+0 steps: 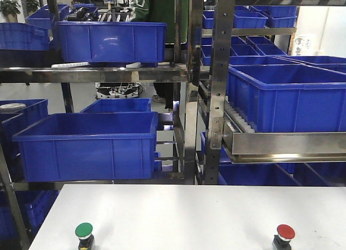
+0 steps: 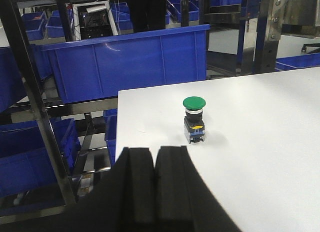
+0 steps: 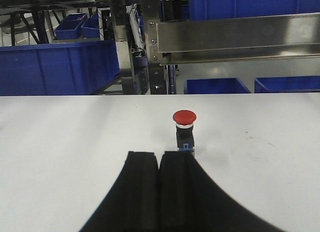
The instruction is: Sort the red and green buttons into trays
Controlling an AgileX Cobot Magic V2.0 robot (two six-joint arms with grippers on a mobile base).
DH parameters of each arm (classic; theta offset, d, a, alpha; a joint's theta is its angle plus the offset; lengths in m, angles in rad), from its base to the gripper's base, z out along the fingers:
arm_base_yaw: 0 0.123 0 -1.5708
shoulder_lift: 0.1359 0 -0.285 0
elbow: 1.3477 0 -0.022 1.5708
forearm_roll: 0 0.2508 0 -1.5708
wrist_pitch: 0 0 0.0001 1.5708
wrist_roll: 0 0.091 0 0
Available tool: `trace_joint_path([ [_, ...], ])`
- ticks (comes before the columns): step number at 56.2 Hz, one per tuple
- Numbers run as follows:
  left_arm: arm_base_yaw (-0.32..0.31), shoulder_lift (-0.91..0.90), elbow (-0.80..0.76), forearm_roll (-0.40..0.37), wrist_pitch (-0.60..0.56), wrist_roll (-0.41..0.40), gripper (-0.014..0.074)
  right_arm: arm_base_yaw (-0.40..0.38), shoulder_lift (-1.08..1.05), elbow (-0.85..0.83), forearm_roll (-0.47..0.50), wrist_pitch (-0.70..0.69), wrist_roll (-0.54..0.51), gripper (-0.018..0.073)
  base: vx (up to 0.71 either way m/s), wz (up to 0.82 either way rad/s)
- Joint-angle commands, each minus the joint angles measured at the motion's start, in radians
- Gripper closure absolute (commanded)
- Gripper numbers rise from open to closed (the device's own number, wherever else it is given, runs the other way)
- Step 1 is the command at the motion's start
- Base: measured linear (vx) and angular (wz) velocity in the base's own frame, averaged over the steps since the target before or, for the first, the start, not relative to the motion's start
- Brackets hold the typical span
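Note:
The green button (image 1: 84,235) stands upright near the front left of the white table (image 1: 184,212). The red button (image 1: 284,236) stands upright near the front right. In the left wrist view the green button (image 2: 194,119) sits ahead and a little right of my left gripper (image 2: 154,151), which is shut and empty. In the right wrist view the red button (image 3: 184,129) stands just beyond and a little right of my right gripper (image 3: 159,154), which is shut and empty. Neither gripper shows in the front view.
A large blue tray (image 1: 86,144) sits on the rack shelf behind the table's left. Another blue tray (image 1: 286,96) rests on the roller shelf at right. Steel rack posts (image 1: 219,88) stand between them. The table's left edge (image 2: 118,127) is near the green button.

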Motion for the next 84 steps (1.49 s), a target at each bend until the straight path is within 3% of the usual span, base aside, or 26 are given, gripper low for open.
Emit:
trace_joint_path([
  [1, 0.0, -0.003, -0.029, -0.006, -0.081, -0.001, 0.0602, -0.003, -0.005, 0.007, -0.003, -0.084, -0.009, 0.0567, 0.0, 0.0],
  [37, 0.0, -0.003, -0.029, -0.006, -0.081, -0.001, 0.0602, -0.003, -0.005, 0.007, -0.003, -0.097, -0.014, 0.0567, 0.0, 0.0],
  [47, 0.0, -0.003, -0.029, 0.021, -0.134, 0.001, 0.0602, -0.003, -0.005, 0.007, -0.003, -0.113, -0.014, 0.0567, 0.0, 0.0],
  [53, 0.0, -0.003, -0.033, 0.027, -0.238, -0.001, 0.0602, -0.003, -0.005, 0.006, 0.011, -0.185, -0.009, 0.0567, 0.0, 0.0],
  [60, 0.0, -0.003, -0.038, -0.034, -0.442, -0.03, 0.0602, -0.003, -0.005, -0.032, 0.031, -0.315, -0.01, 0.0567, 0.0, 0.0],
  [63, 0.0, 0.009, -0.065, -0.076, -0.448, -0.03, 0.0602, -0.003, 0.006, -0.089, 0.026, -0.323, -0.014, 0.0567, 0.0, 0.0],
  [74, 0.0, 0.309, -0.286, -0.111, -0.446, 0.085, 0.0602, -0.004, 0.245, -0.387, -0.032, -0.323, -0.164, 0.0567, 0.0, 0.0],
  [84, 0.0, 0.662, -0.474, -0.111, -0.593, 0.111, 0.0602, -0.004, 0.553, -0.568, -0.03, -0.37, -0.177, 0.0567, 0.0, 0.0],
])
